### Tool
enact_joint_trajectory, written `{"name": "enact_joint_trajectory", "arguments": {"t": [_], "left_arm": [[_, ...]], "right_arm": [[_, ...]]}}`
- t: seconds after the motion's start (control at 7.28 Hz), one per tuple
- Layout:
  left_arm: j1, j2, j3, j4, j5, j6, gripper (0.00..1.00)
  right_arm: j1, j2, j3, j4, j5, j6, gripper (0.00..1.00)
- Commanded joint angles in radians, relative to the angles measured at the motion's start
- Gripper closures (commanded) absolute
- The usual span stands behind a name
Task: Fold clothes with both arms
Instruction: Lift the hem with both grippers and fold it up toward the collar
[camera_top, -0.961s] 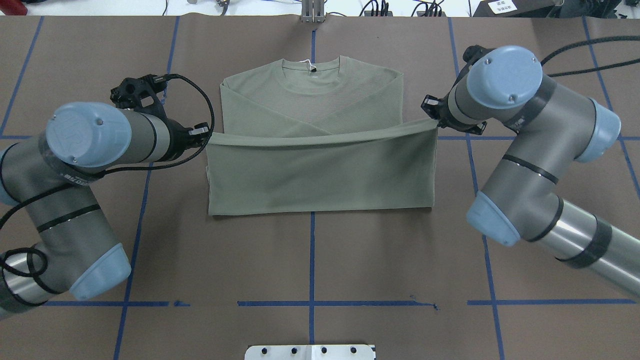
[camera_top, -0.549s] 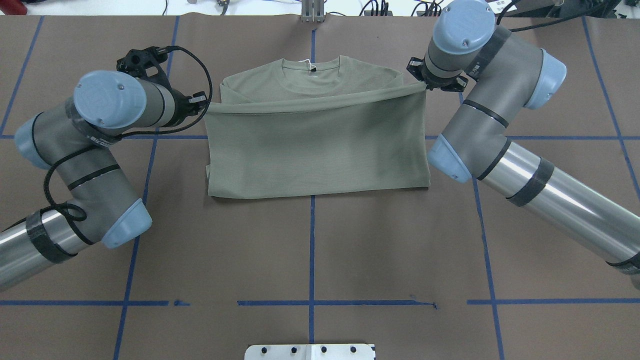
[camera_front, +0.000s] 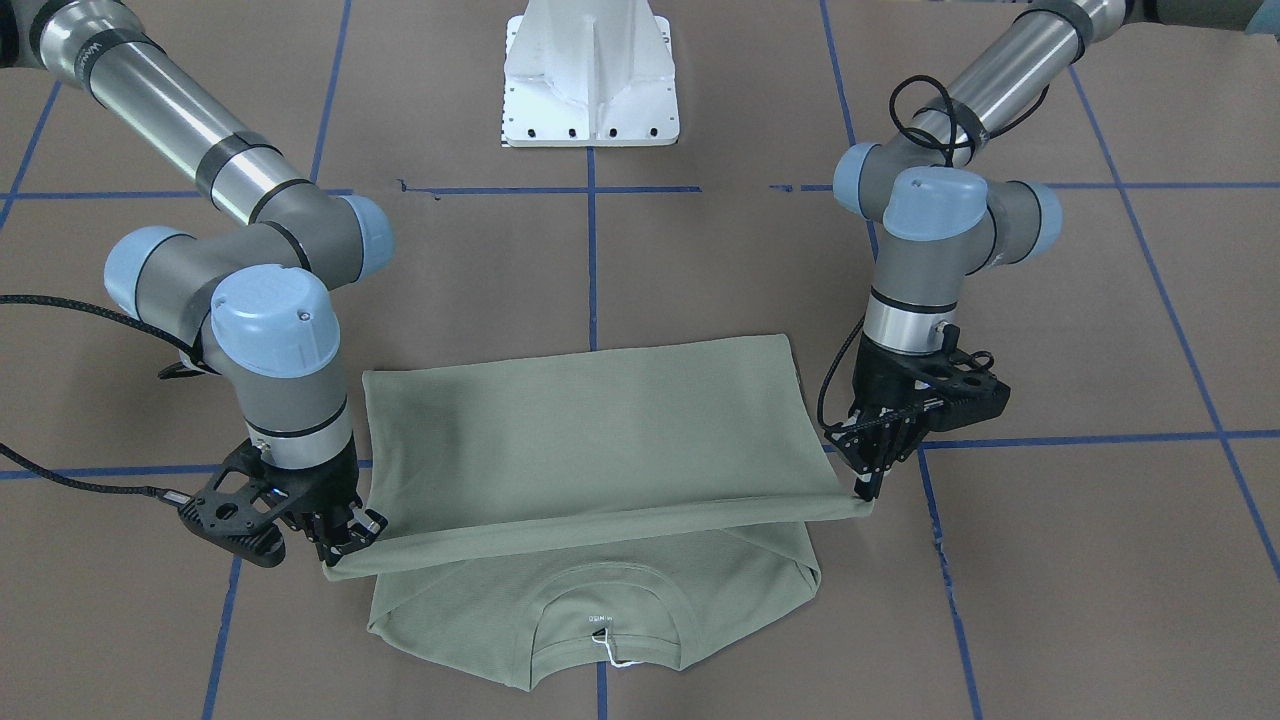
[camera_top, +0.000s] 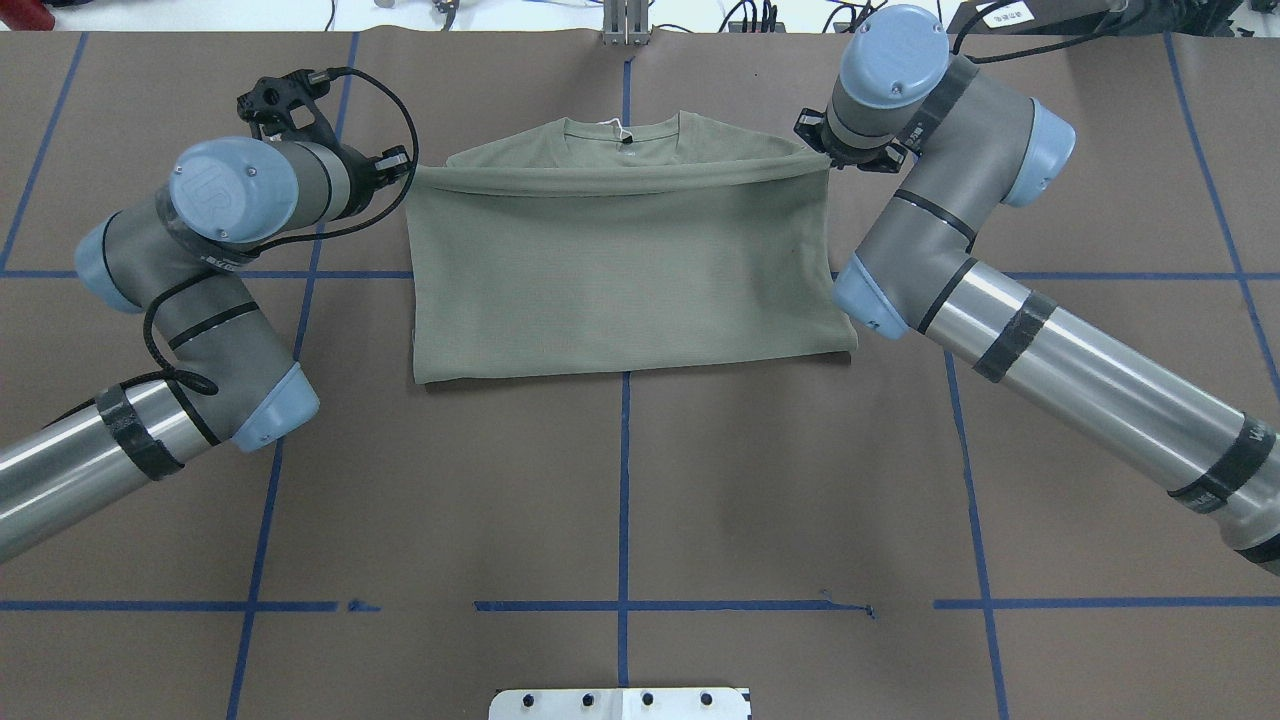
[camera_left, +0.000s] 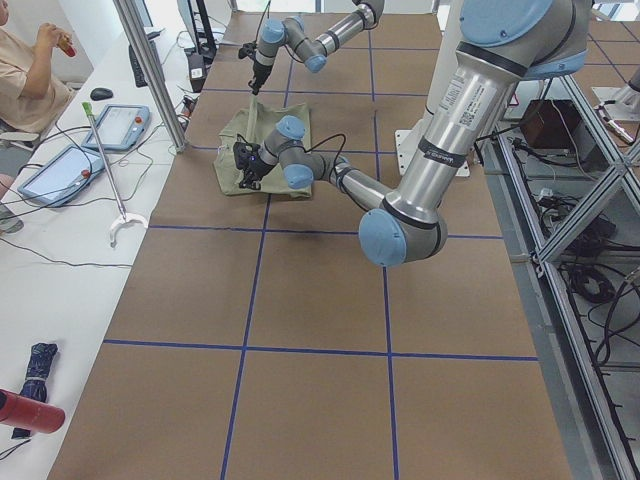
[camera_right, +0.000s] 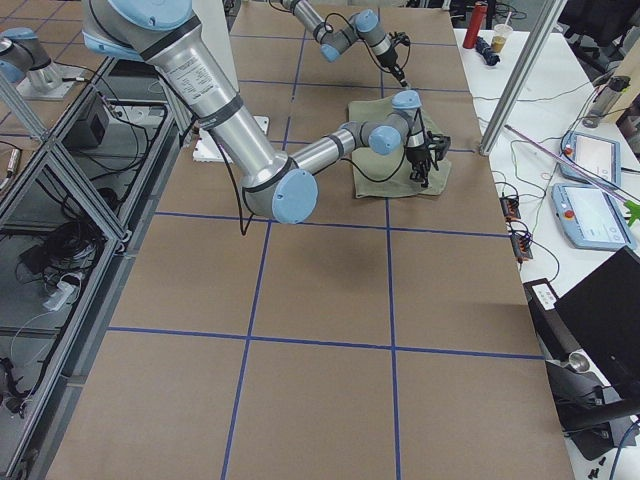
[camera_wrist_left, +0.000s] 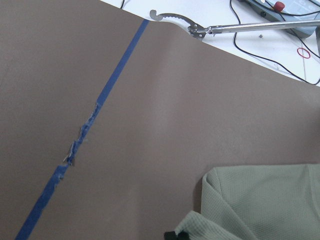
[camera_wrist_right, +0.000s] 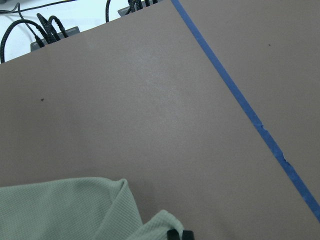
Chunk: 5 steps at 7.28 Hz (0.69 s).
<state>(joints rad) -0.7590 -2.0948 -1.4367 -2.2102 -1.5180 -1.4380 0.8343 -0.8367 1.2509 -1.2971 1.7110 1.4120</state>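
The sage-green shirt (camera_top: 620, 280) lies on the brown table cover, its lower half folded up over the chest. Only the shoulders and the ribbed neck with its white tag (camera_top: 625, 130) show past the fold. My left gripper (camera_top: 405, 168) is shut on the hem's left corner. My right gripper (camera_top: 828, 158) is shut on the right corner. The hem is stretched taut between them just above the shoulders. In the front-facing view the shirt (camera_front: 580, 430) hangs from the left gripper (camera_front: 865, 490) and the right gripper (camera_front: 345, 555). Both wrist views show pinched cloth (camera_wrist_left: 260, 200) (camera_wrist_right: 75, 210).
The white pedestal base (camera_front: 590, 80) stands at the robot's side of the table. Blue tape lines (camera_top: 623, 500) grid the cover. Cables and a metal post (camera_top: 625, 25) sit past the far edge. An operator (camera_left: 25, 60) and tablets are at the side table.
Both grippers have carried the hem farther away from the robot, from mid-chest up to the shoulders. The folded layer now covers the crossed sleeves and most of the chest.
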Motion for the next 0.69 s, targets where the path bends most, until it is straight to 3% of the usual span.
{"name": "enact_joint_trajectory", "arguments": {"t": [0.0,0.14,0.27,0.41,0.55], "left_arm": [[-0.003,-0.036,0.019,-0.011,0.006,0.004,1.00],[-0.005,-0.036,0.021,-0.013,0.006,0.004,1.00],[-0.005,-0.036,0.025,-0.013,0.006,0.004,0.90],[-0.006,-0.036,0.035,-0.014,0.006,0.005,0.89],[-0.007,-0.036,0.035,-0.014,0.002,0.004,0.77]], "right_arm": [[-0.001,0.007,-0.019,0.002,-0.002,-0.001,1.00],[-0.001,0.008,-0.021,0.002,-0.002,-0.001,1.00],[0.000,0.007,-0.024,0.004,-0.002,-0.002,1.00],[0.009,0.013,-0.024,0.004,-0.002,-0.001,0.97],[0.017,0.016,-0.027,0.004,-0.004,-0.004,0.67]]}}
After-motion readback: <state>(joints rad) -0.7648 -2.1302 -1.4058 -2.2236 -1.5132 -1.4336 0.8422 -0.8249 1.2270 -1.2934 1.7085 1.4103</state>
